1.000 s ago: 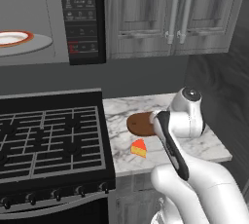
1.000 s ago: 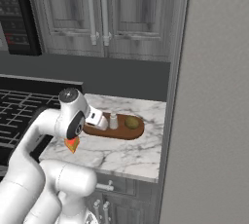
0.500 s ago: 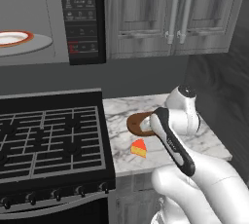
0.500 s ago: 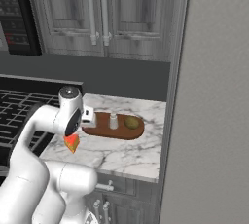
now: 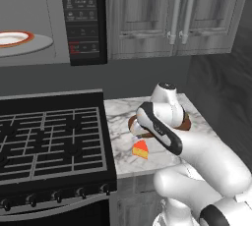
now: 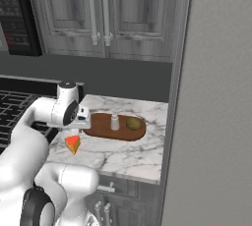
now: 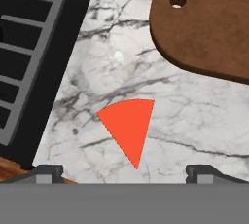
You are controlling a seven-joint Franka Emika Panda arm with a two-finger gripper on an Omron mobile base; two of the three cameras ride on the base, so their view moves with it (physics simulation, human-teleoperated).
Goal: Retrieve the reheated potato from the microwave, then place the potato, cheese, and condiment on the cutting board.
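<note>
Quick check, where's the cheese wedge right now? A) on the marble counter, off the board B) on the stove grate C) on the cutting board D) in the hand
A: the cheese lies on the marble counter, apart from the cutting board, which holds the condiment and potato; the open hand hangs above the wedge.

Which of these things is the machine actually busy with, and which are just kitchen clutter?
Part of the job:
- dark reddish-brown wooden cutting board
- yellowish-brown potato
- pale grey shaker bottle
- red-topped cheese wedge

Just there:
- black microwave
- black gas stove
- white plate with orange-red rim
</note>
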